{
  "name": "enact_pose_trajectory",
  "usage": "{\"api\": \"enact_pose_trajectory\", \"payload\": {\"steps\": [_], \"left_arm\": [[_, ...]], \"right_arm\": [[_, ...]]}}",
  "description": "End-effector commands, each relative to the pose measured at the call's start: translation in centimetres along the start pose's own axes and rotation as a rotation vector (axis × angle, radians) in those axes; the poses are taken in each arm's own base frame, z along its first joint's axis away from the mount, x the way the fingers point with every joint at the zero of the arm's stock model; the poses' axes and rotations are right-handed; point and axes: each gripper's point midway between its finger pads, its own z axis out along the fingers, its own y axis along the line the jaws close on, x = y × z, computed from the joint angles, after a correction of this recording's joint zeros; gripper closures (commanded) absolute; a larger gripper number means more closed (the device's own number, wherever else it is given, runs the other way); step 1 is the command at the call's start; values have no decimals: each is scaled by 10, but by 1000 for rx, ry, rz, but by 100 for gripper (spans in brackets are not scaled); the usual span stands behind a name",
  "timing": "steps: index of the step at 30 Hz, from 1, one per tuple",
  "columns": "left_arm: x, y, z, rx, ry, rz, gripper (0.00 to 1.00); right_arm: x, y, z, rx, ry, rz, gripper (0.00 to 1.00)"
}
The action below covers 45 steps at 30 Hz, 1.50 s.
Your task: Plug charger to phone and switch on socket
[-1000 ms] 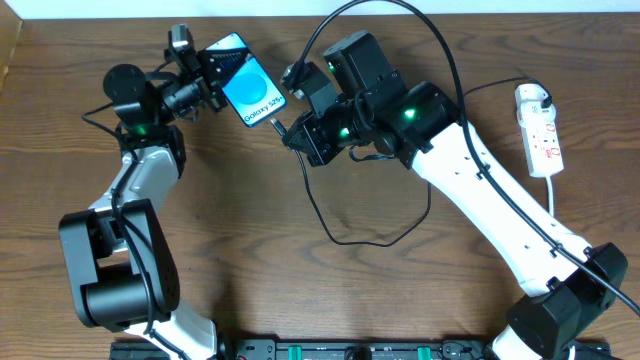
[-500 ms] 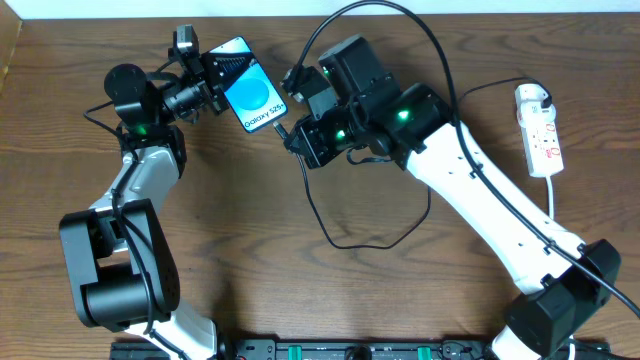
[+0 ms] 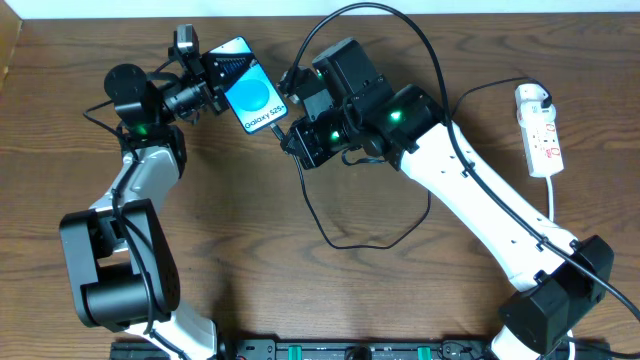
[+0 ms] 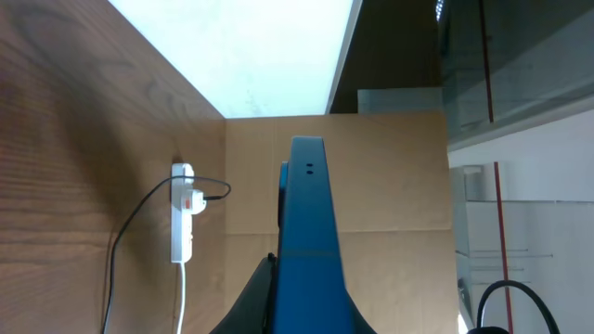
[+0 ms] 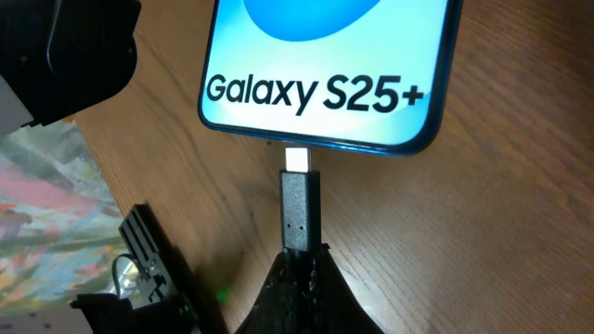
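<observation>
Just beyond my right gripper point(image 5: 302, 269), clamped on the charger point(image 5: 301, 209), the phone point(image 5: 325, 74) lay in line with the charger tip's long axis, gripped by my closed left gripper point(image 3: 213, 72).

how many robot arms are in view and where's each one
2. The left arm stands along the left side, holding the phone up top. The right arm reaches from bottom right to the centre, gripping the charger tip.

wood-grain table point(image 3: 250, 285); brown cardboard panel point(image 4: 390, 167) beyond it
</observation>
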Motion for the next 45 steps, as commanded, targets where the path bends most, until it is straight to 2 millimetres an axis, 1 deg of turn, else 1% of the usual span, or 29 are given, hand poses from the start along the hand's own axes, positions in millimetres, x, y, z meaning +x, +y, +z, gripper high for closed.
{"api": "enact_pose_trajectory", "payload": {"steps": [1,5,7,8,11,13,17,20,31,37,42,45], "left_arm": [[9,-11,10,14,37,56,93],[5,-11,11,15,16,55,93],[6,-11,11,15,20,55,93],[6,-11,11,15,20,55,93],[6,-11,11,15,20,56,93],[6,-11,11,15,20,56,93],[6,-11,11,15,20,63,92],[6,-11,11,15,20,63,93],[13,-11,12,14,56,72,93],[23,-10,11,13,115,117,93],[25,-9,10,12,131,116,93],[24,-9,11,12,122,115,93]], "right_arm": [[1,1,4,-2,8,17,99],[2,0,5,3,11,20,99],[3,-6,4,28,14,35,99],[3,-6,4,27,15,35,99],[1,-6,4,29,6,41,99],[1,-11,4,59,2,62,99],[-2,-14,3,67,-10,76,99],[-2,-12,4,64,-12,81,99],[-19,-9,3,47,-78,66,99],[-25,-7,2,41,-101,64,99],[-27,-7,3,38,-110,62,99],[-24,-8,3,42,-97,68,99]]}}
